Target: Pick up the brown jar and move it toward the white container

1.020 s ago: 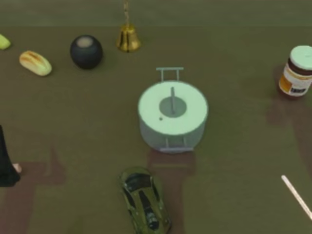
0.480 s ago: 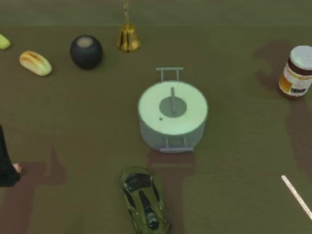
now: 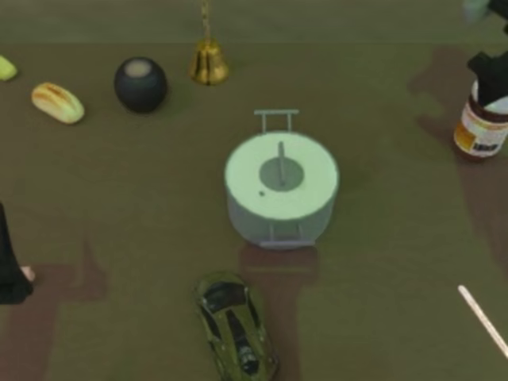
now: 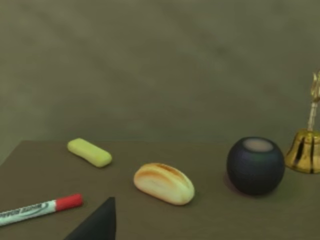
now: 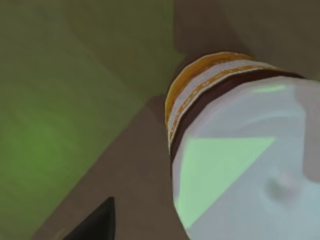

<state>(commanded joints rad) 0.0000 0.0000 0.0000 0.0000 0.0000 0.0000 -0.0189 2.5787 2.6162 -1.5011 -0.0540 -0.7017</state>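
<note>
Brown jar [image 3: 480,127]: seen upright at the far right of the desk [image 3: 143,206], near the top view's right edge; its white-and-orange label faces the camera, and its lid is partly covered from above by the right hand.
Right hand [image 3: 494,73]: a dark shape is seen directly over the jar's lid in the top view; whether it is open or closed cannot be told. In the right wrist view the jar's white lid [image 5: 250,170] fills the lower right of the frame from close above, and only a dark finger tip [image 5: 95,222] is shown.
White container [image 3: 281,189]: placed at the middle of the desk, well apart from the jar, with a grey disc and pin on top and thin wire handles.
Left hand [image 3: 9,262]: parked at the left edge of the desk; open or closed cannot be told.
Other things: a dark ball [image 3: 140,83], a gold bell [image 3: 209,62] and a bread roll [image 3: 57,102] are lined along the far side; a green toy car [image 3: 235,324] lies below the container.
</note>
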